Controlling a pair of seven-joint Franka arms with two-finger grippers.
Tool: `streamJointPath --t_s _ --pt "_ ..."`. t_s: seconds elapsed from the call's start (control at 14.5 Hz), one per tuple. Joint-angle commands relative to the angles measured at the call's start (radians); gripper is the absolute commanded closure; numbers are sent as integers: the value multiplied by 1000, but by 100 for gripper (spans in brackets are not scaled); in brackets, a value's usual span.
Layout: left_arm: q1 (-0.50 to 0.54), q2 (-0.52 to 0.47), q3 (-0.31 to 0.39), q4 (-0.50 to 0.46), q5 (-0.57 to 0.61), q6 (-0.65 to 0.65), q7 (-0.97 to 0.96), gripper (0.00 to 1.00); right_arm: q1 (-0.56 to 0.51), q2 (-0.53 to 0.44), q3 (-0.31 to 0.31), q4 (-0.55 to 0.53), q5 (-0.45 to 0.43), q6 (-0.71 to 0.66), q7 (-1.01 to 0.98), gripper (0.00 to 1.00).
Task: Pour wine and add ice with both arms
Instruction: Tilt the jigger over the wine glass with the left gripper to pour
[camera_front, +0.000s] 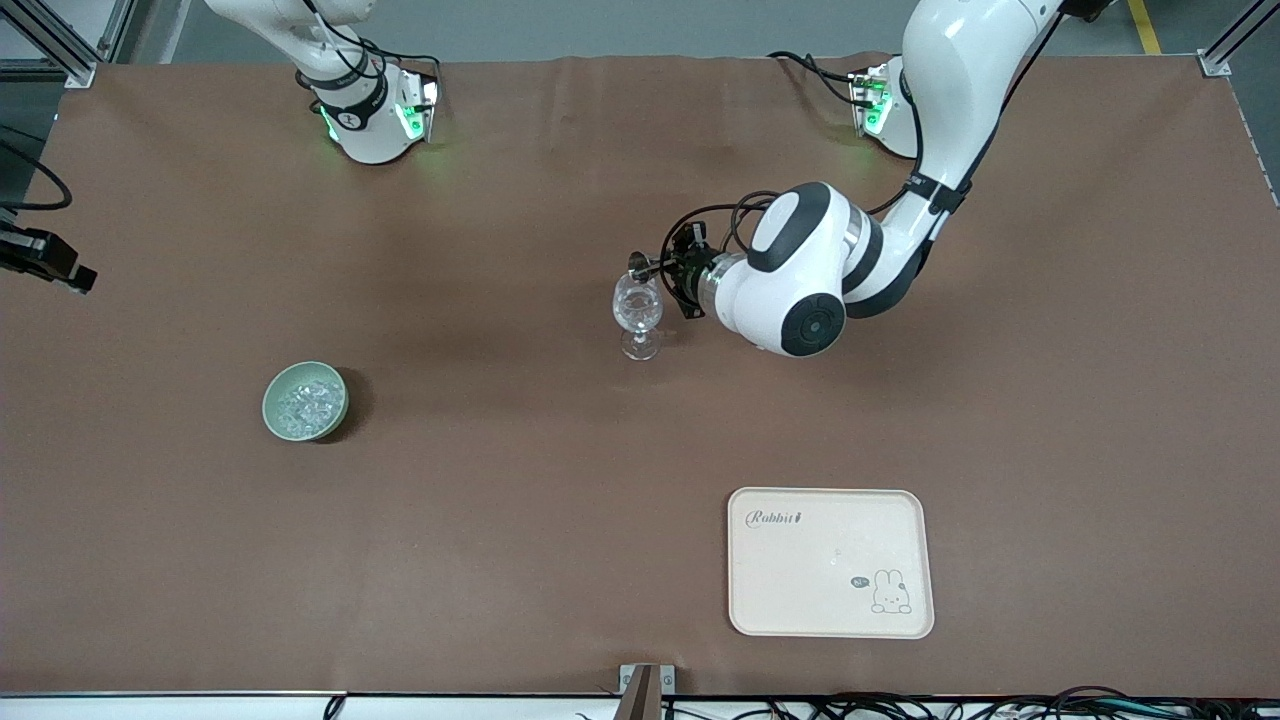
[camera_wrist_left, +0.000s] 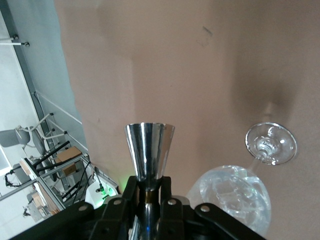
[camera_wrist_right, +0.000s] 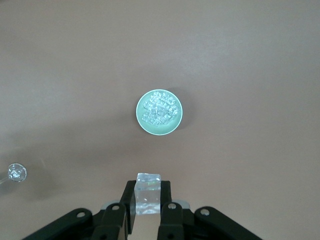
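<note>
So the left gripper (camera_front: 668, 268) sits just above centre of the front view, right next to the clear stemmed glass (camera_front: 638, 316), with the left arm (camera_front: 900, 180) coming down from the top right of the frame and bent over sideways. It's pinching a shiny metal jigger (camera_front: 640, 265) by its narrow waist; in the left wrist view the fingers (camera_wrist_left: 129, 192) are pressed tight on the jigger (camera_wrist_left: 148, 156), whose flared cup sticks out past them. The jigger is held roughly level over the rim of the glass, which stands upright on the brown table (camera_front: 500, 520). In that same wrist view the glass (camera_wrist_left: 235, 192) shows in the lower right, bowl and round foot both visible.

The right gripper (camera_wrist_right: 146, 210) is out of the front view; only the right arm (camera_front: 340, 80) base shows at the top left. Its wrist view looks straight down: the fingers (camera_wrist_right: 128, 202) are clamped on one clear cube of ice (camera_wrist_right: 148, 193) at the bottom centre of the frame. Directly under it, mid-frame, is the pale green bowl (camera_wrist_right: 160, 112) full of more ice chunks, well apart from the gripper. In the front view the bowl (camera_front: 306, 401) is at centre left.

A cream tray (camera_front: 830, 562) with a rabbit print lies at the lower right.
</note>
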Motion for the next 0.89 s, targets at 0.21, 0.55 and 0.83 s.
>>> streamJointPath --t_s 0.21,0.55,0.83 --pt "-2 21 0 65 -4 -68 -116 100 -2 -23 5 -20 -12 -1 -23 99" --pt "1 23 0 65 -16 -123 -172 100 -3 -23 5 -20 -14 -14 -24 99" --pt "1 23 2 66 -4 -123 -152 100 -3 -23 5 -20 -14 -14 -24 99"
